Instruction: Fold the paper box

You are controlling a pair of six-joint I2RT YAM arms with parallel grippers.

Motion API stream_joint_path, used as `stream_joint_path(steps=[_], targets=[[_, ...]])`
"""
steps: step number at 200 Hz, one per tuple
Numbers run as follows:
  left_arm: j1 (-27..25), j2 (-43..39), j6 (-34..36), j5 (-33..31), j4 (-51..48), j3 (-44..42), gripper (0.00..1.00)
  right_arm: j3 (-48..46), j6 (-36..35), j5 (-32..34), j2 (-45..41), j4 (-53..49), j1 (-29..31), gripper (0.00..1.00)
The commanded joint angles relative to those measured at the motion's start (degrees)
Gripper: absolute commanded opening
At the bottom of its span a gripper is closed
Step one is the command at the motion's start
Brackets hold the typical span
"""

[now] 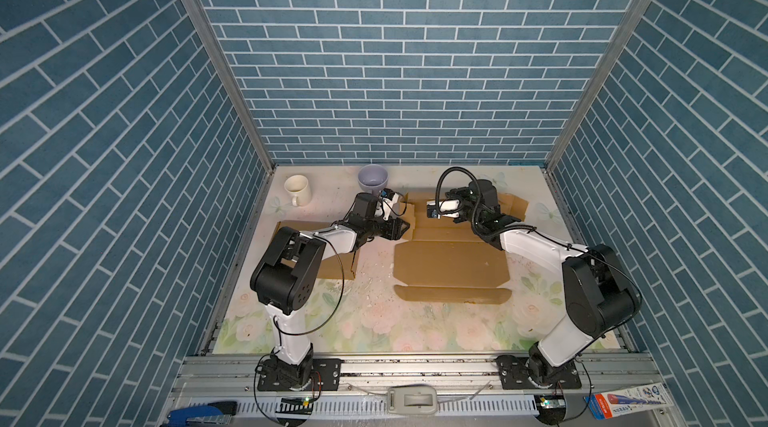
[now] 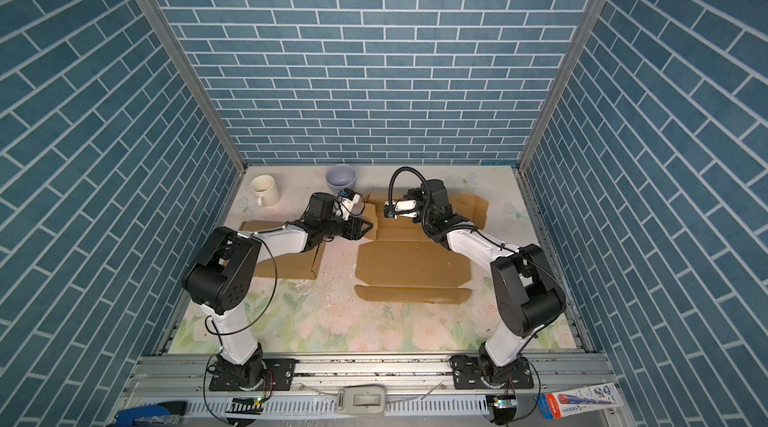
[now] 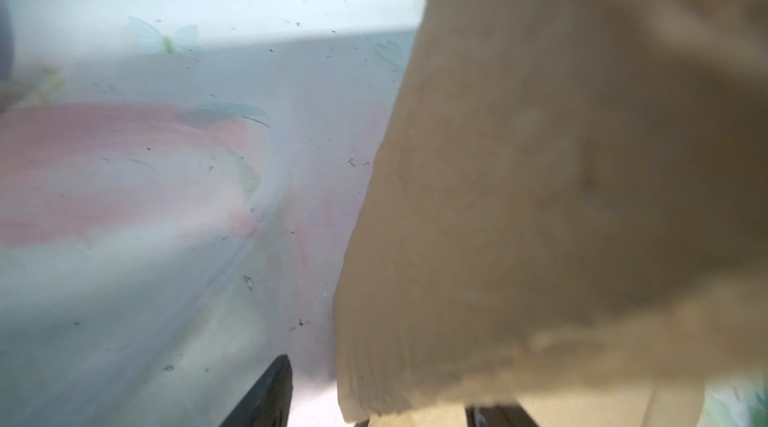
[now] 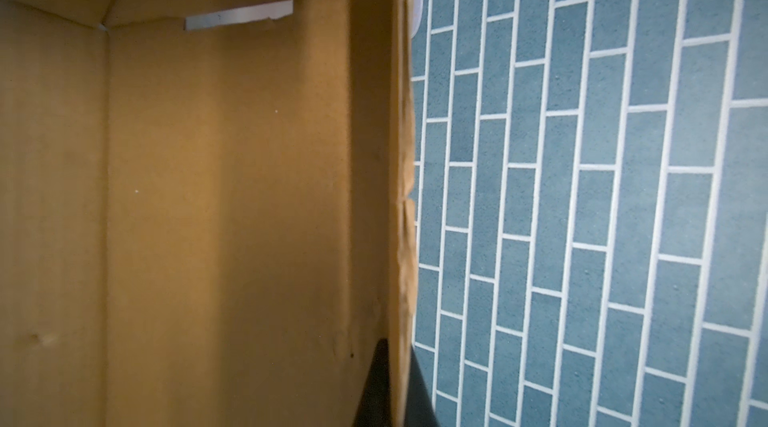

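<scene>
Cardboard paper box (image 1: 451, 263) lies mostly flat mid-table, its far panels only partly hidden by the wrists. Right gripper (image 4: 395, 387) pinches a raised wall's edge. Left gripper (image 1: 402, 228) spread wide, blurred flap between fingers (image 3: 266, 396), contact unclear. Bare table (image 1: 374, 329) nearside; bowl (image 1: 373, 180) close behind left wrist.

- Both top views look down from high above the front edge towards the back wall (image 1: 395, 72); they share nearly the same scene, the whole table (image 1: 374, 321).
- The left wrist view sits very close over the table, blurred, beside a box (image 3: 540, 196) flap.
- The right wrist view looks closely along the box's inner face, with brick wall beyond.
</scene>
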Motion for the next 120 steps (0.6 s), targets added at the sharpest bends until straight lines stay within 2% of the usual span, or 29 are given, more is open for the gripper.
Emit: stream_joint_path(steps=[1, 55, 120], targets=[[0.1, 1.1, 0.8, -4.9, 3.1, 1.4, 0.64, -1.7, -0.4, 0.0, -1.6, 1.0, 0.8, 0.0], [-1.9, 2.5, 0.1, -11.6, 8.6, 1.0, 0.57, -2.3, -0.4, 1.1, -1.7, 1.1, 2.2, 0.0], [-3.2, 4.1, 0.6, -19.1, 17.7, -1.2, 0.61, -1.6, 0.8, 0.8, -0.6, -0.6, 2.6, 0.0]])
